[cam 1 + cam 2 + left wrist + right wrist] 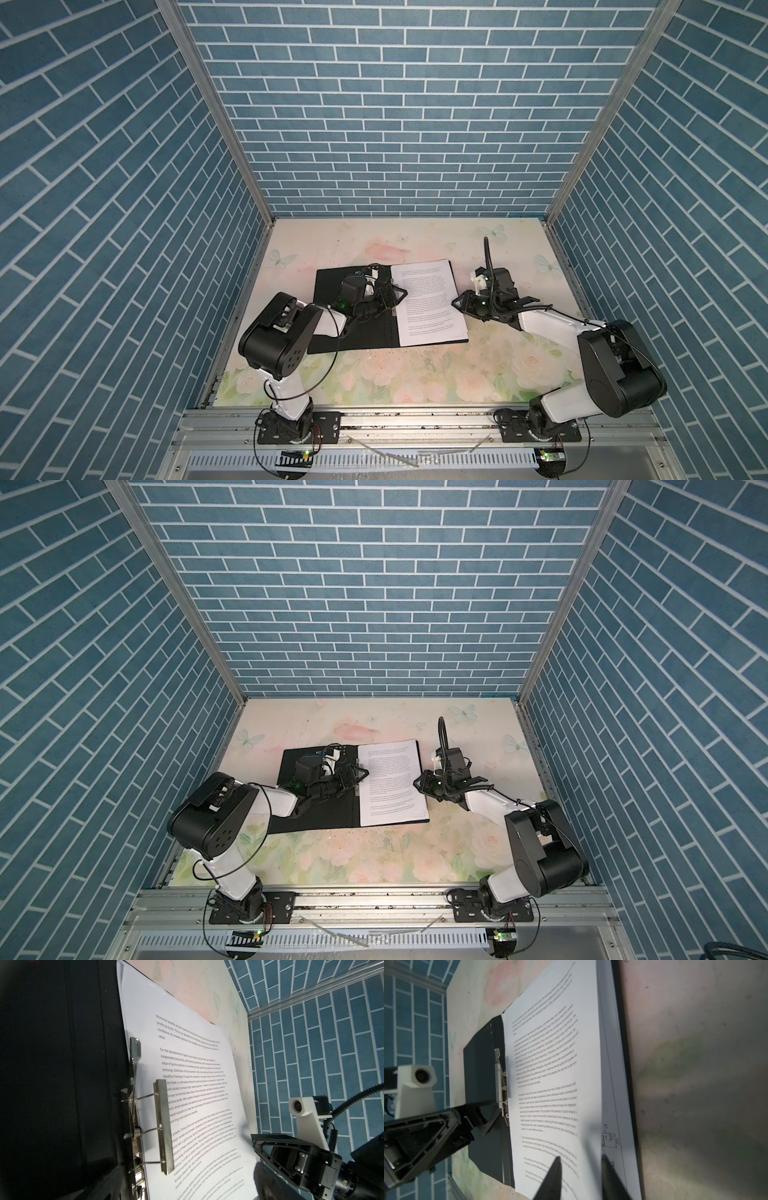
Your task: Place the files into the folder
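Observation:
The folder (pixel 361 332) (pixel 324 816) lies open on the table, black inside up. The files (pixel 432 299) (pixel 392 783) rest stacked on its right half, with a sheet of dense text (pixel 197 1084) (pixel 554 1064) on top. A sheet with a line drawing (pixel 612 1140) peeks out beneath the text sheet's outer edge. The metal spine clip (pixel 164 1126) (pixel 500 1084) has its bar raised beside the stack's inner edge. My left gripper (pixel 392 297) (pixel 359 777) (pixel 187 1186) is open above the spine. My right gripper (pixel 457 305) (pixel 417 785) (pixel 581 1159) is open at the stack's outer edge, its tips straddling the top sheet's edge.
The floral table cover (pixel 415 374) stretches in front of the folder and behind it. Blue brick walls close off three sides. A metal rail (pixel 415 419) carrying both arm bases runs along the front edge.

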